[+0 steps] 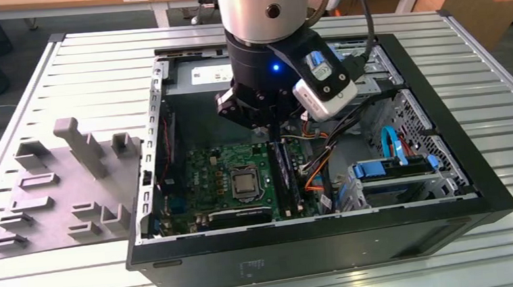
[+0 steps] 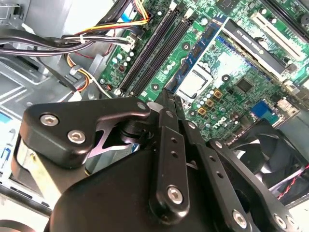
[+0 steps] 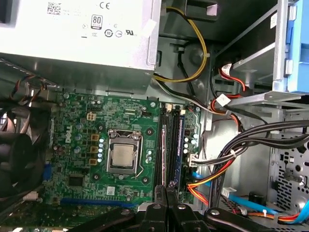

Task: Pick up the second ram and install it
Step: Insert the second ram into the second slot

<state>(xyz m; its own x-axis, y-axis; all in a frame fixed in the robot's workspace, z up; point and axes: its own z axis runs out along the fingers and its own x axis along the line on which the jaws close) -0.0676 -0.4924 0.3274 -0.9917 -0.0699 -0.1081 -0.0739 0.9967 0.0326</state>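
My gripper (image 1: 272, 134) hangs inside the open computer case (image 1: 336, 246), just above the green motherboard (image 1: 231, 165). In both wrist views the black fingers meet at a narrow tip (image 2: 170, 93) (image 3: 167, 189), shut on the second ram (image 2: 198, 53), a thin board with black chips running away from the tip. The stick (image 3: 179, 145) hovers lengthwise over the long black memory slots (image 2: 149, 48), beside the silver processor (image 3: 120, 157). The fingers hide the part of the stick nearest the tip.
The grey power supply (image 3: 82, 29) fills the case's back end. Bundled cables (image 3: 231, 159) run beside the slots. A black fan (image 2: 275, 154) sits past the processor. Blue drive bays (image 1: 394, 171) are on the exterior view's right, a grey fixture block (image 1: 61, 191) on its left.
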